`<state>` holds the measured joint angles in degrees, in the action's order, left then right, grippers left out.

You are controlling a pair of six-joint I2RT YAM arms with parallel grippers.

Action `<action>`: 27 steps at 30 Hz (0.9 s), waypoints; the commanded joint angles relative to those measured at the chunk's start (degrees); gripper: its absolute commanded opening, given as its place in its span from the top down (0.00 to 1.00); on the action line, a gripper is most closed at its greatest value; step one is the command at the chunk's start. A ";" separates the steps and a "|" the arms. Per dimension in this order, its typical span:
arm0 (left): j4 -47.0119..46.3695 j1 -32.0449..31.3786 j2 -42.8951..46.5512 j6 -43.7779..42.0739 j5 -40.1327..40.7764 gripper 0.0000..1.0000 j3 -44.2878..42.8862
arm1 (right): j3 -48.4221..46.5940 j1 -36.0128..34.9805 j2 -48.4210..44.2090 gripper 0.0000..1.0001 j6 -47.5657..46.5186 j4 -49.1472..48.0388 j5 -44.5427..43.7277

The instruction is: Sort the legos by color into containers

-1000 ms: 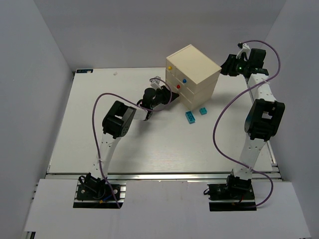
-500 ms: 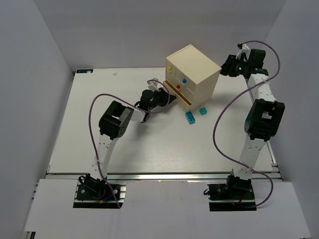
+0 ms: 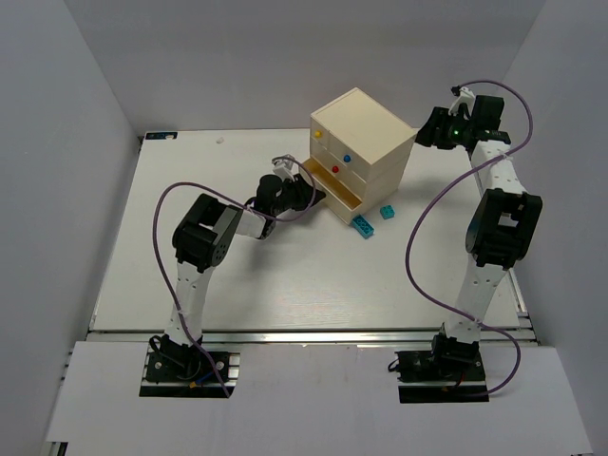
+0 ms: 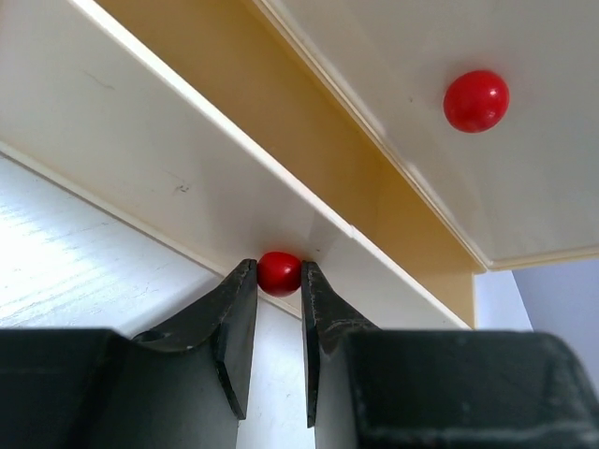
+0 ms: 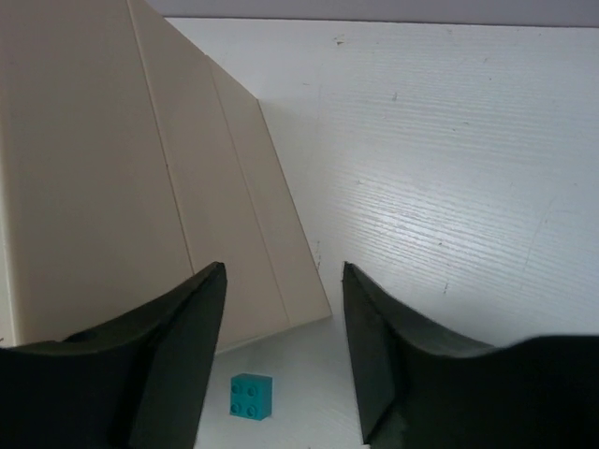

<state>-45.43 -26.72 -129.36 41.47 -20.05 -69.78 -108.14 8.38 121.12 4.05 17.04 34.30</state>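
Two teal legos (image 3: pixel 363 226) lie just in front of the chest (image 3: pixel 366 133), beside its pulled-out bottom drawer (image 3: pixel 334 188). Left gripper (image 4: pixel 278 283) clenched on that drawer's red knob (image 4: pixel 279 272); right gripper (image 5: pixel 283 276) spread wide, empty, by the chest's right side.

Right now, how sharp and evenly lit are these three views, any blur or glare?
Top external: soft even light, sharp, no glare, faint shadows by the chest. Left wrist: the left gripper, shut on the lower red knob, looks dark and soft. Right wrist: the open right gripper is a dark silhouette; the teal brick and table grain are crisp.
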 commanded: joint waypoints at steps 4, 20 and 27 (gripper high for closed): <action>3.59 1.23 3.85 -2.01 -1.83 0.43 0.52 | 1.78 0.14 -5.08 0.26 -2.90 -1.56 1.46; 15.19 3.52 22.55 -3.50 4.67 0.81 7.10 | 54.60 -5.99 -39.46 0.59 -32.79 -9.91 14.57; 23.98 4.04 36.60 -3.50 5.55 0.65 14.39 | 62.43 -16.02 -41.05 0.12 -33.06 -16.42 -3.61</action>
<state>-27.40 -22.63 -100.16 38.41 -15.38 -58.83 -46.74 -6.02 82.00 -26.89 6.37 38.65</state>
